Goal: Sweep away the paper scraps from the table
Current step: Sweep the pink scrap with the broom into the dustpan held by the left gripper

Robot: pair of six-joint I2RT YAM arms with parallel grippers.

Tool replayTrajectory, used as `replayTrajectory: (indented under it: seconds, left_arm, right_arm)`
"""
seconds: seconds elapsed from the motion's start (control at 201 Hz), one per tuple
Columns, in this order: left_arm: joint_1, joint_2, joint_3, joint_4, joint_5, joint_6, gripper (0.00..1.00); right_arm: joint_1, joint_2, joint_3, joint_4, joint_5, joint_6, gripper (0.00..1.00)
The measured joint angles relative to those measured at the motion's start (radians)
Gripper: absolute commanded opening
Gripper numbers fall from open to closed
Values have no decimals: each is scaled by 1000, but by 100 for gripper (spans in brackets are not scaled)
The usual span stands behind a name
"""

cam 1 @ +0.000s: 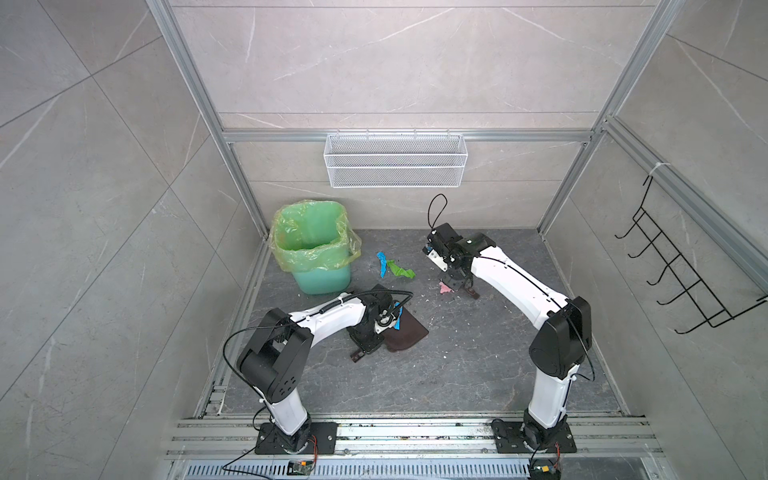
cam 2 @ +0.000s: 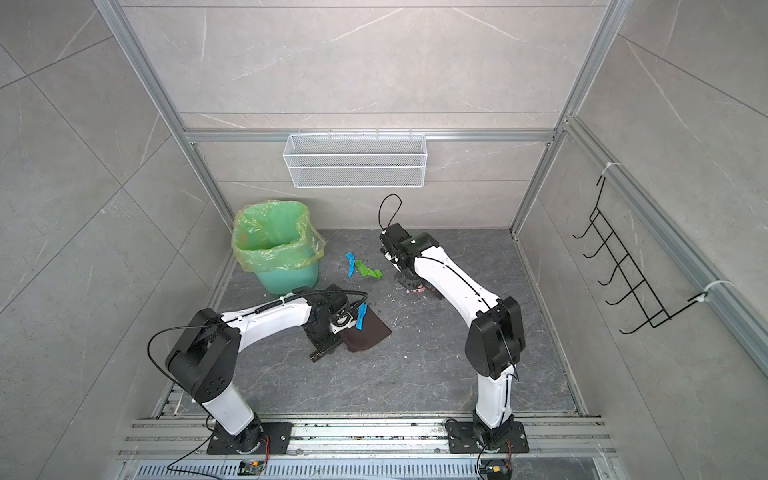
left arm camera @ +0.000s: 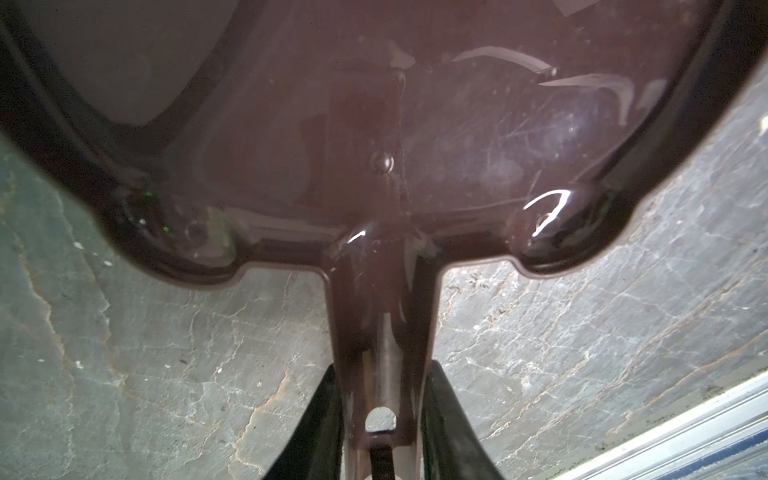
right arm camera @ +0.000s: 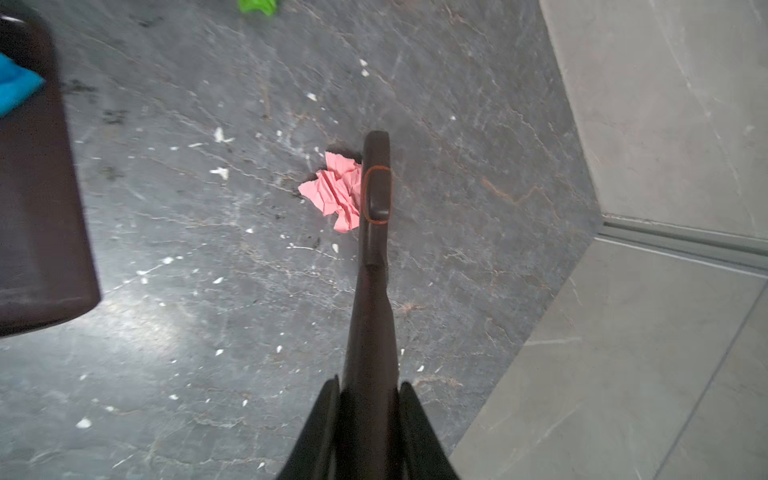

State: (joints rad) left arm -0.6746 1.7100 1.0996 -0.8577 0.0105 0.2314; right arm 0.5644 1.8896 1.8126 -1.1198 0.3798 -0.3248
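As the right gripper [right arm camera: 369,388] grips the brush [right arm camera: 376,187], the pink paper scrap [right arm camera: 332,195] lies against its head's left side mid-frame, toward the dustpan [right arm camera: 37,187] the left gripper [left arm camera: 382,374] clamps.

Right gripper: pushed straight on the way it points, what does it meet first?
The right gripper would probably drive its clamped brush into the table, right beside the pink scrap; depth is unclear.

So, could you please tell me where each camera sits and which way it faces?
Both top views: high in front, looking down on the table; both arms show.
Left wrist: behind the left gripper, facing its dustpan.
Right wrist: behind the right gripper, facing its brush.
Shared: pink scrap, in right wrist and both top views.
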Motion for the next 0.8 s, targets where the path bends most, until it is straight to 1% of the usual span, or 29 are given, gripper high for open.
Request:
replayTrajectory:
  seconds: [0.274, 0.478, 0.613, 0.802]
  left_arm:
    - [0, 0, -3, 8, 0, 2, 0]
    - [-2, 0, -16, 16, 0, 2, 0]
    - [-2, 0, -18, 18, 0, 1, 0]
    - [-2, 0, -18, 18, 0, 1, 0]
  right_arm:
    - [46, -59, 18, -43, -233, 45, 0]
    - [64, -109, -10, -49, -390, 61, 0]
    - [65, -132, -32, -50, -433, 64, 0]
    - [65, -155, -37, -34, -425, 72, 0]
